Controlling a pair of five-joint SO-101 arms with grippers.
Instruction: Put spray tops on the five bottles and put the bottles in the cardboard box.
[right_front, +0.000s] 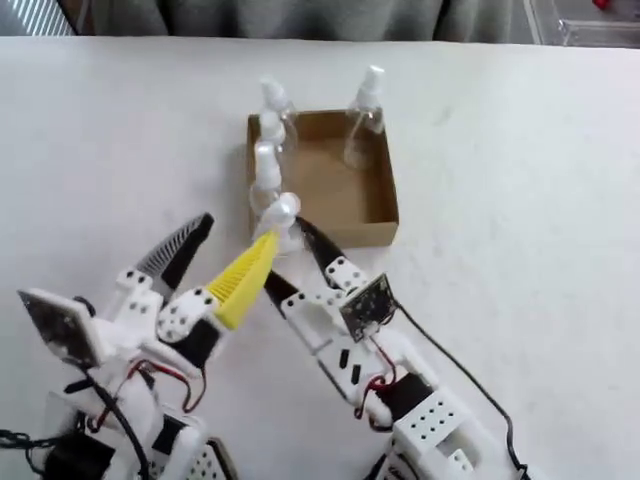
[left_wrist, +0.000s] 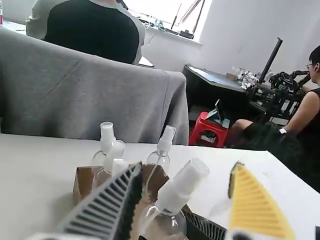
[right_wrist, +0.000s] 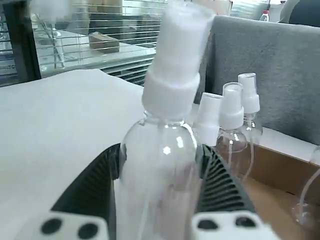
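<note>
LAST ONE IN: The right claw (right_wrist: 159, 172) clamps its two black fingers (right_wrist: 90, 195) on the clear body of the fifth bottle (right_wrist: 161, 132), its white spray top (right_wrist: 175, 55) already seated, at the near corner of the cardboard box (right_front: 386, 195) on the white counter (right_front: 520, 150). The grip sits low, under the shoulder. That leaves the top free and, it appears, keeps the load balanced as it goes over the rim. The bottle leans slightly, and whether its base is down on the box floor cannot be told. The left claw (right_front: 240, 229) is spread wide with nothing in it. Its grey finger (left_wrist: 107, 205) and yellow finger (left_wrist: 255, 205) frame the same bottle's top, and the yellow tip is close beside it. By the look of it, the claw is placed to steady the bottle should it tip. Inside the box, three capped bottles (right_front: 270, 130) stand in a file against one wall, and a fourth bottle (right_front: 364, 115) stands alone at the far corner opposite. That packing keeps the middle of the floor open for the newcomer. With all five tops on, the job looks nearly done. What is left is to set this bottle upright and let go without knocking the row just beside it.
</note>
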